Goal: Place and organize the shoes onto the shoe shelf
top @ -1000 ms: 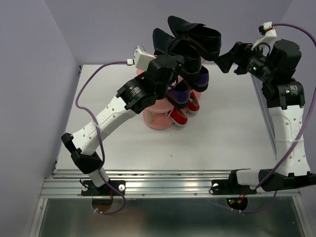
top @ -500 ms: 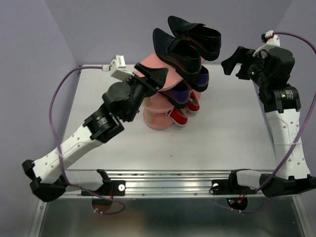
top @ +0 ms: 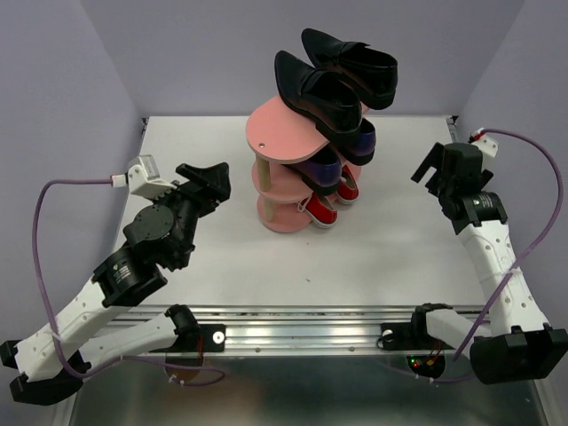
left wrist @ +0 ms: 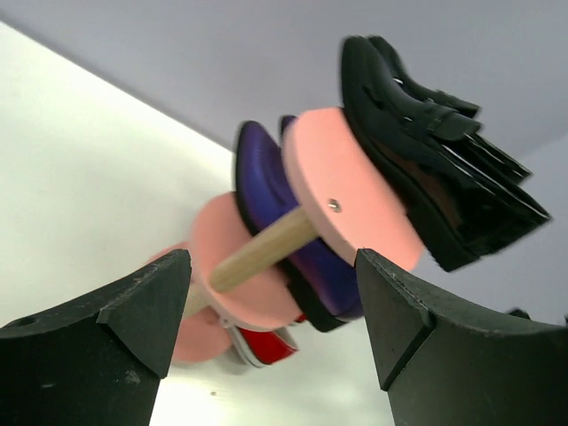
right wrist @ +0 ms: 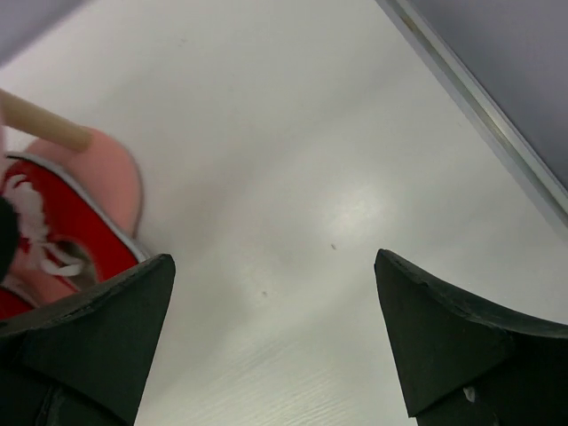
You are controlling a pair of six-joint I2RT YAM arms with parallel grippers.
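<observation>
The pink three-tier shoe shelf [top: 277,133] stands at the table's middle back. Two black loafers [top: 342,75] sit on its top board, two dark purple shoes [top: 330,160] on the middle board, two red sneakers [top: 324,202] on the bottom board. My left gripper [top: 206,177] is open and empty, left of the shelf and apart from it. My right gripper [top: 432,170] is open and empty, right of the shelf. The left wrist view shows the shelf [left wrist: 342,191], a loafer [left wrist: 426,151], a purple shoe [left wrist: 266,200] and a red sneaker [left wrist: 266,346]. The right wrist view shows a red sneaker [right wrist: 58,226].
The white table [top: 382,231] has a metal rail [top: 302,333] along its near edge. Purple walls enclose the back and both sides. A raised strip [right wrist: 479,111] runs along the table's right edge.
Both arms have pulled back from the shelf and lowered. The left gripper has moved left and down away from the boards. The right gripper has moved down toward the right side.
</observation>
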